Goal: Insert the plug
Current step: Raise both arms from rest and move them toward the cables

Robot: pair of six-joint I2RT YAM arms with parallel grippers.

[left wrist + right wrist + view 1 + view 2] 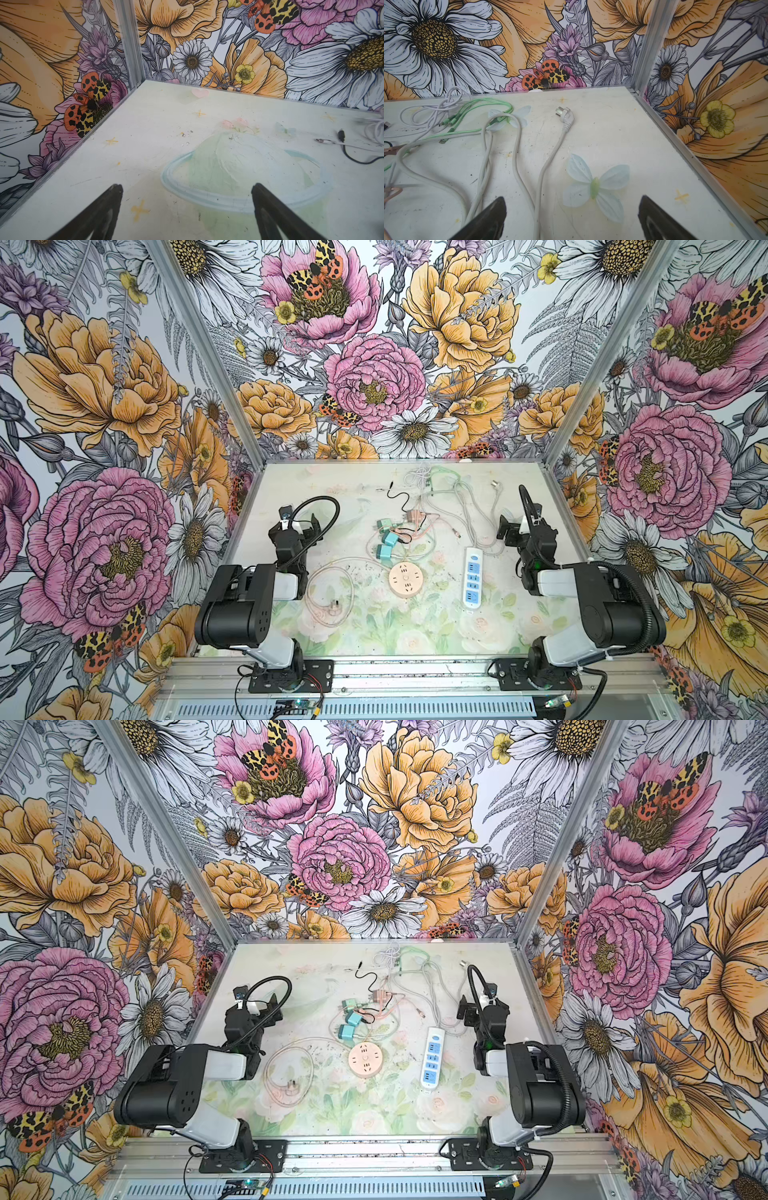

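1. Left gripper (pixel 187 187): jaws spread wide, nothing between them. Only bare table (pixel 158 124) lies under and ahead of it. A thin black cable (pixel 349 153) ends off to its inner side, well apart.
2. Right gripper (pixel 572 199): jaws spread wide, holding nothing.
3. White plug (pixel 565 114) lies loose on the table ahead of the right gripper, prongs pointing away from it towards the back wall. It sits in no socket. Its thick, smooth white cord (pixel 550 158) trails back and passes under the gap between the fingers.
4. Power strip (pixel 473 576): a long white bar with blue socket faces. It lies flat, just inward of the right gripper and back towards the arm's base.
5. Round socket (pixel 406 578): a flat pink disc between the two arms, nearer the middle of the table.
6. Pink plug (pixel 333 606) rests inside loops of clear cord, behind and inward of the left gripper.
7. Three teal chargers (pixel 388 539) sit bunched in tangled cords, midway between the grippers.
8. Green cable (pixel 483 104) is coiled ahead of the right gripper on its inner side, near the back wall.
9. Edges: a metal frame post (pixel 652 41) marks the corner ahead of the right gripper, on its outer side. The table between is open.
10. The table surface is matt, pale and scuffed, with faded prints.
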